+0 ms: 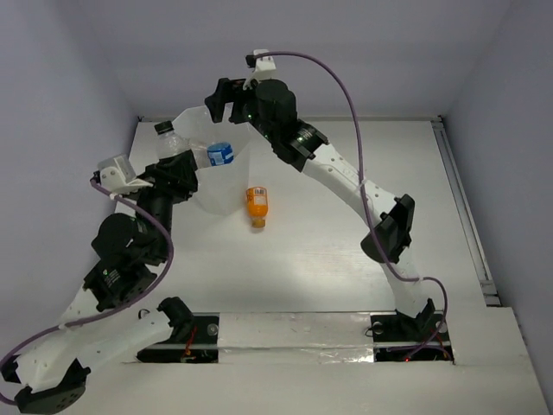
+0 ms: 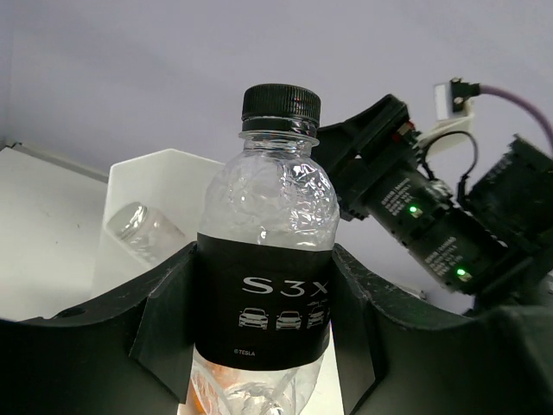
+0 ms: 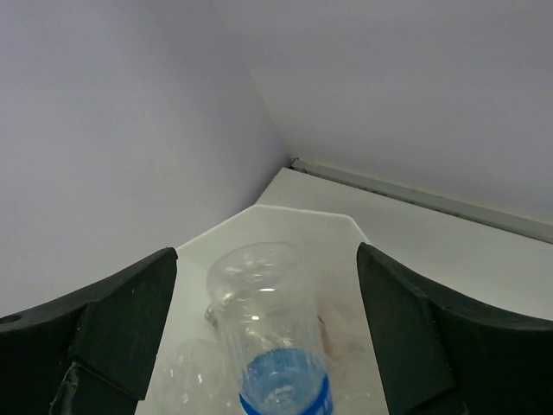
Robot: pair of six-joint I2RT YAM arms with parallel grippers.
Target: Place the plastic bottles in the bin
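The blue-labelled bottle [image 1: 220, 154] is inside the bin [image 1: 212, 194], under the right end effector [image 1: 226, 99], whose fingers are spread wide and not touching it. At the bin's 10 o'clock, the left end effector [image 2: 263, 294] pinches the black-capped bottle [image 2: 268, 216]. The orange bottle [image 1: 257, 206] lies on the worktop [image 1: 328, 277] at the bin's 5 o'clock.

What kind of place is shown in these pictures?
Probably a robot test cell, not a home: a white table enclosed by plain pale walls, two robot arms at its edge.
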